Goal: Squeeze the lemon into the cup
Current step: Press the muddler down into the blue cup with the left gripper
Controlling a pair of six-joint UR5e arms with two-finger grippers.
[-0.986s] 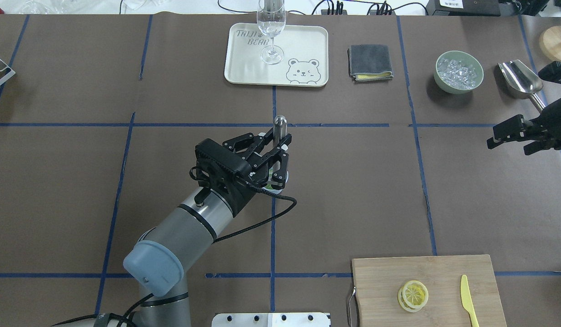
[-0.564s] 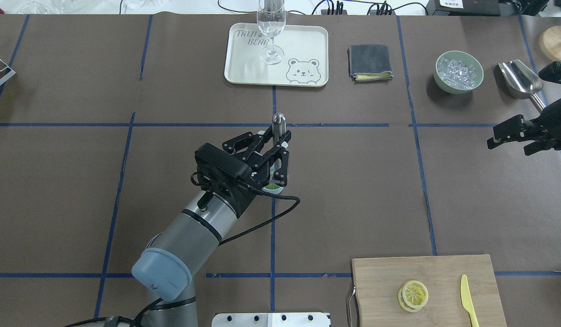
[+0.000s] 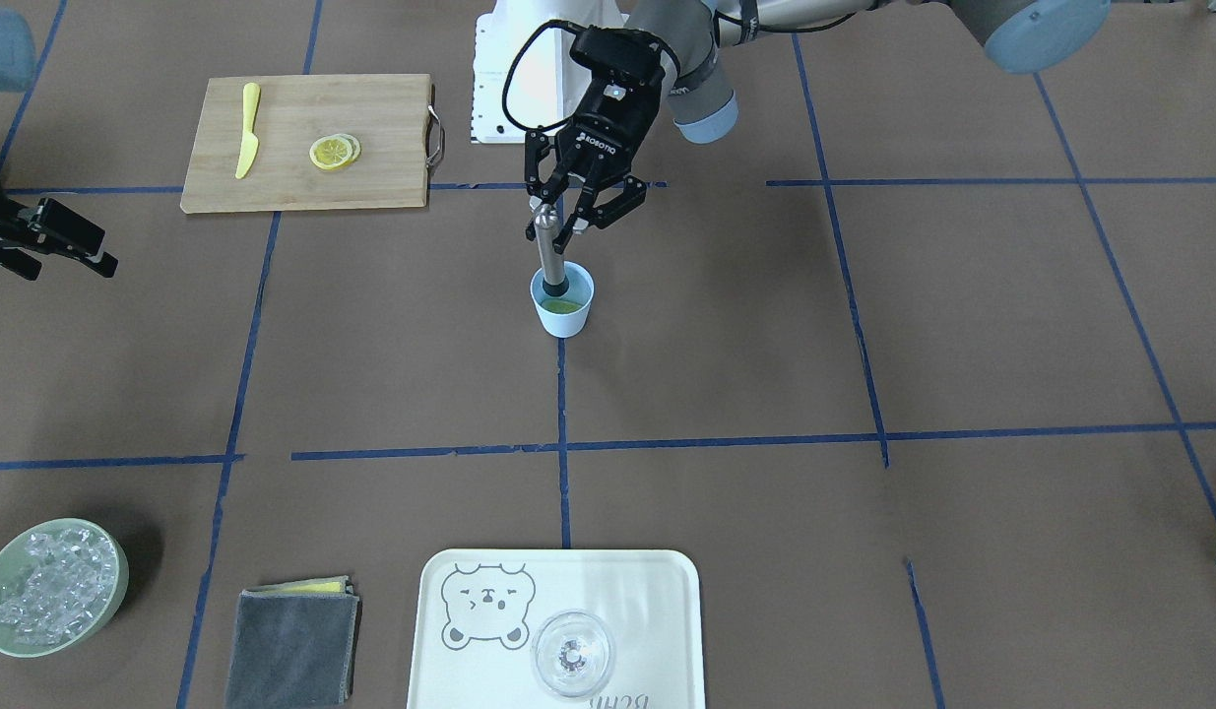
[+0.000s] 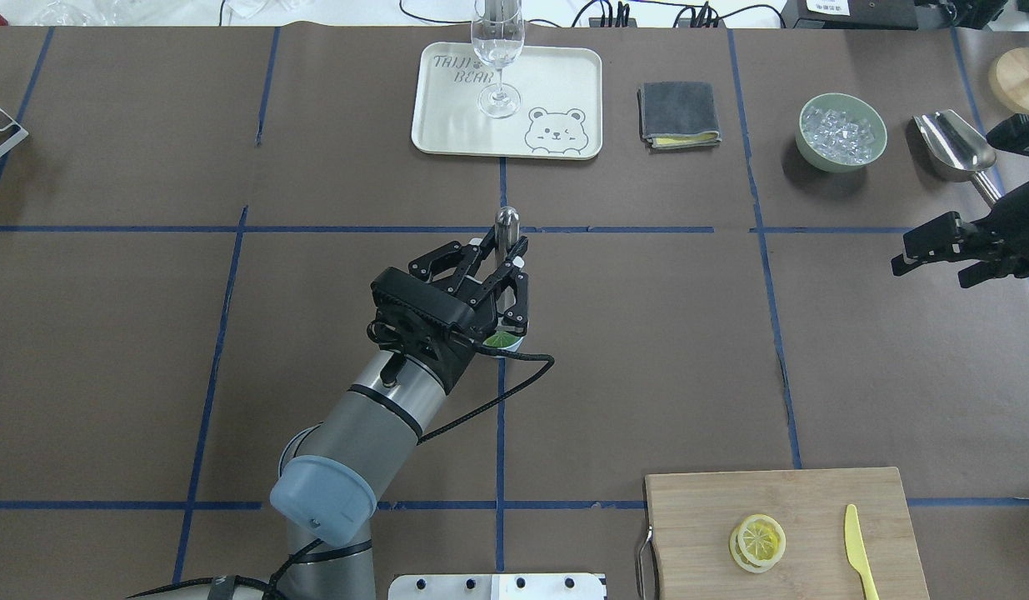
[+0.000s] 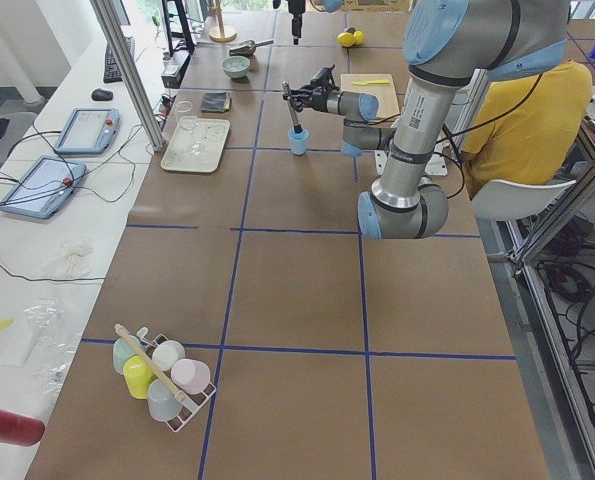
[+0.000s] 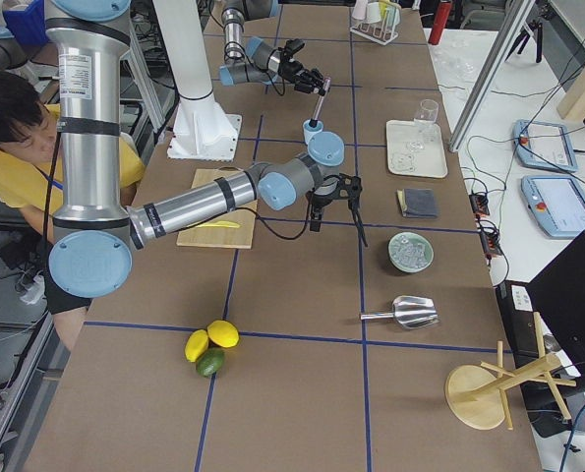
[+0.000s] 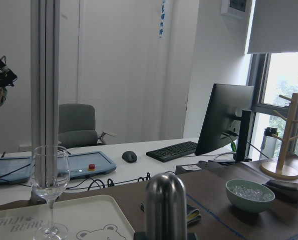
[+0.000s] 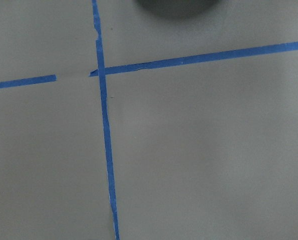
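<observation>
A light-blue cup (image 3: 565, 313) stands at the table's middle with a yellow-green slice (image 3: 560, 307) lying in it. A metal muddler (image 3: 546, 251) stands tilted in the cup, its dark tip above the slice. My left gripper (image 3: 566, 219) is shut on the muddler's upper end, directly over the cup. From overhead the gripper (image 4: 509, 254) hides most of the cup (image 4: 514, 341). Yellow lemon slices (image 4: 757, 542) lie stacked on the cutting board (image 4: 706, 500), also seen from the front (image 3: 334, 151). My right gripper (image 4: 926, 247) hovers open at the far right, holding nothing.
A cream tray (image 4: 447, 125) with a clear wine glass (image 4: 497, 58) sits at the back. Right of it lie a grey cloth (image 4: 679, 112), a green bowl of ice (image 4: 841, 132) and a metal scoop (image 4: 951, 143). A yellow knife (image 4: 857, 546) rests on the board.
My left arm has swung its elbow to the right and the muddler's top has shifted slightly left and away. The slice now shows under the gripper. The right arm has not moved.
</observation>
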